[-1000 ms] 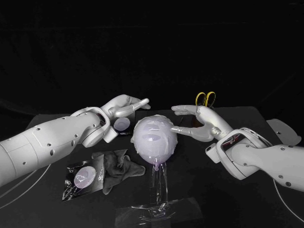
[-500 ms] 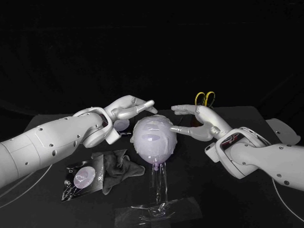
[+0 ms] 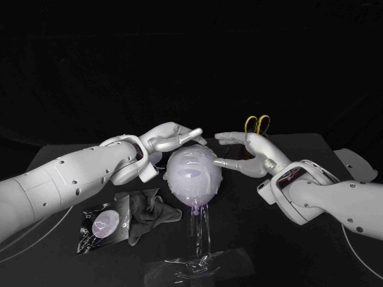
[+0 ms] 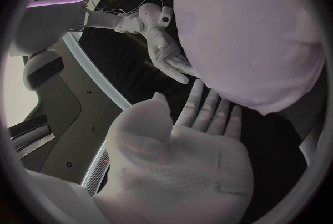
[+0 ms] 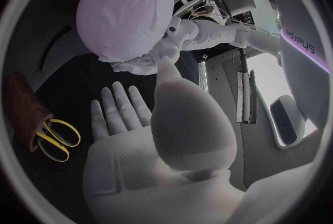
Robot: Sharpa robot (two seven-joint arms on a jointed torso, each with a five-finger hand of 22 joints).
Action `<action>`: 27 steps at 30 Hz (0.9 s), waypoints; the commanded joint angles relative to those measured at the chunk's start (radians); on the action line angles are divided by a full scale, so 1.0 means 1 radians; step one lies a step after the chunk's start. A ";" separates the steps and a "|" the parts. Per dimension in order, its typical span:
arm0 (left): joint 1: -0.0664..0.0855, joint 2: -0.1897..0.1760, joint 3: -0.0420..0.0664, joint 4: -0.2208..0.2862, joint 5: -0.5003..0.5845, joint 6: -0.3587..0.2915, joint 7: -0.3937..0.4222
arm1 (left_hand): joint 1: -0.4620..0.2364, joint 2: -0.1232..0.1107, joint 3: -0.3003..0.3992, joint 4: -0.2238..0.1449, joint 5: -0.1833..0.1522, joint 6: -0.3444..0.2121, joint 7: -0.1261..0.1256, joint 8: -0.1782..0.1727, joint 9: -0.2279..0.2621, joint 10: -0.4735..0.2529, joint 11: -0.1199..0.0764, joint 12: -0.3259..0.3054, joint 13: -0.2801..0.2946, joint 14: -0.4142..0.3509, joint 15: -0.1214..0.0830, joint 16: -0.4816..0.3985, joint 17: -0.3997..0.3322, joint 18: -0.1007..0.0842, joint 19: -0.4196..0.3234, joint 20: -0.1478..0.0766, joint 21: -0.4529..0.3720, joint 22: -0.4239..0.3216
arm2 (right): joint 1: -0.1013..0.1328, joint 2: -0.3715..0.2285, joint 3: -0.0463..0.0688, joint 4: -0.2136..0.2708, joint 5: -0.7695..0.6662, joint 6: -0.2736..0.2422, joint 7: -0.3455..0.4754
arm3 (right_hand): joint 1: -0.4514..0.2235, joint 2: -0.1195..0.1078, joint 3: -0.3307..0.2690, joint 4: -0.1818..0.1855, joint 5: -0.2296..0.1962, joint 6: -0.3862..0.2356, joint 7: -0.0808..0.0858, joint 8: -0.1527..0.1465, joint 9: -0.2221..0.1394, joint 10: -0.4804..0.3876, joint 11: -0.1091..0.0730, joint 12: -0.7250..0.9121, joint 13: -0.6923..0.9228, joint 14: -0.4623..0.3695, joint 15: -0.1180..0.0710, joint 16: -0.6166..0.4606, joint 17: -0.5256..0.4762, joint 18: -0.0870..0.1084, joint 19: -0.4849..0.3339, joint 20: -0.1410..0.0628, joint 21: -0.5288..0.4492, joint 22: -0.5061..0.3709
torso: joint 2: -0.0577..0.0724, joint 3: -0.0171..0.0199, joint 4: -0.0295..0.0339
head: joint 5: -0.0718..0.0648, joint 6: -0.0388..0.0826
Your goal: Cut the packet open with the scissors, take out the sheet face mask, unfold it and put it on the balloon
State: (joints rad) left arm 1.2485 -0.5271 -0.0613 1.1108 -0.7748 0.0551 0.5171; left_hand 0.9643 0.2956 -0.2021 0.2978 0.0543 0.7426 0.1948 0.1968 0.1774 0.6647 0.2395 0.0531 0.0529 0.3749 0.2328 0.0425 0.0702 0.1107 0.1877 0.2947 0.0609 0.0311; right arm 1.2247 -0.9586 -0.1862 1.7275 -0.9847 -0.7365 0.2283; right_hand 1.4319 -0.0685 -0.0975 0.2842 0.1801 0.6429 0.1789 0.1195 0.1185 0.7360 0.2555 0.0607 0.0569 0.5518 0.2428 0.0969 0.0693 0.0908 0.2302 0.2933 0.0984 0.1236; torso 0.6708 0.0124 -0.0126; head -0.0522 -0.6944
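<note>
step: the sheet face mask [image 3: 191, 167] lies draped over the balloon [image 3: 195, 197], so what's left looks like smoothing and seating it.
where things are: the balloon stands on its clear stand [image 3: 195, 263] at the middle of the table, between your two hands. the cut packet [image 3: 105, 224] lies flat on the table near your left arm, beside a grey cloth [image 3: 148, 209]. the scissors [image 3: 259, 124] are parked in a brown holder behind your right hand.
left hand [image 3: 174, 139]: holds nothing; fingers stretched out side by side, tips at the balloon's upper edge where the mask ends.
right hand [image 3: 243, 149]: holds nothing; fingers spread, just beside the top of the balloon on the other side. whether it touches the mask i cannot tell.
how to do it well: press with flat fingers rather than tips, and work both sides evenly so the balloon doesn't lean on its thin stand.
touch: stay light; the balloon will likely give and spring back, and a wet sheet may slide or lift with your fingers.
watch for: wrinkles in the mask near your left fingertips; stroke them outward, don't drag.
risk: a one-sided push could tip the stand.
</note>
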 commanded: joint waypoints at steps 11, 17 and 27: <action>0.000 0.045 -0.001 -0.042 -0.062 0.069 -0.037 | -0.026 0.001 0.008 -0.001 -0.006 0.000 0.080 -0.002 -0.001 0.005 0.007 0.000 0.001 0.003 0.007 0.002 0.000 0.012 -0.004 -0.001 -0.002 0.001 | 0.000 0.001 0.000 0.003 0.010 0.004 0.006 | 0.007 0.000 0.004 0.002 0.000 0.002 0.120 -0.004 -0.001 -0.002 0.001 -0.005 0.000 0.001 0.001 -0.007 -0.001 0.019 0.008 0.001 0.006 0.000 | 0.001 0.0001 -0.0001 | -0.005 -0.005; -0.001 0.060 -0.003 -0.069 -0.076 0.069 -0.051 | -0.037 0.000 0.015 -0.002 -0.006 -0.066 0.078 -0.029 -0.018 -0.065 0.007 -0.006 -0.004 0.036 0.008 0.009 0.006 0.009 0.003 -0.001 0.001 0.002 | 0.000 -0.001 0.000 0.004 0.012 0.001 0.006 | 0.007 0.000 0.004 0.002 0.001 0.001 0.120 -0.004 -0.002 -0.003 0.001 -0.005 0.000 0.001 0.001 -0.007 -0.001 0.019 0.008 0.001 0.006 0.000 | 0.001 -0.0006 -0.0002 | -0.007 -0.007; -0.001 0.070 -0.004 -0.088 -0.089 0.067 -0.081 | -0.047 -0.002 0.015 -0.002 -0.006 -0.136 0.092 -0.056 -0.036 -0.125 0.020 -0.008 -0.007 0.020 0.014 0.003 0.002 0.004 -0.001 -0.001 0.001 0.002 | 0.000 0.001 0.001 0.004 0.013 0.001 0.007 | 0.007 0.000 0.004 0.003 0.001 0.002 0.120 -0.004 -0.002 -0.002 0.001 -0.005 0.000 0.002 0.001 -0.007 -0.002 0.019 0.009 0.001 0.006 0.001 | 0.001 -0.0007 0.0004 | -0.009 -0.012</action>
State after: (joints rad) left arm 1.2470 -0.4604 -0.0664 1.0235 -0.8512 0.1065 0.4535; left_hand 0.9287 0.2917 -0.1912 0.2952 0.0543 0.6128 0.1766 0.1441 0.1427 0.5467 0.2610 0.0488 0.0480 0.3947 0.2416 0.0490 0.0726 0.1085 0.1878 0.2947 0.0609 0.0327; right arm 1.2249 -0.9587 -0.1862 1.7296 -0.9681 -0.7376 0.2283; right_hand 1.4319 -0.0685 -0.0975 0.2842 0.1801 0.6428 0.1789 0.1195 0.1177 0.7360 0.2555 0.0608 0.0570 0.5518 0.2428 0.0929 0.0695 0.0907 0.2302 0.2933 0.0984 0.1235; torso 0.6717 0.0118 -0.0124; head -0.0612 -0.7059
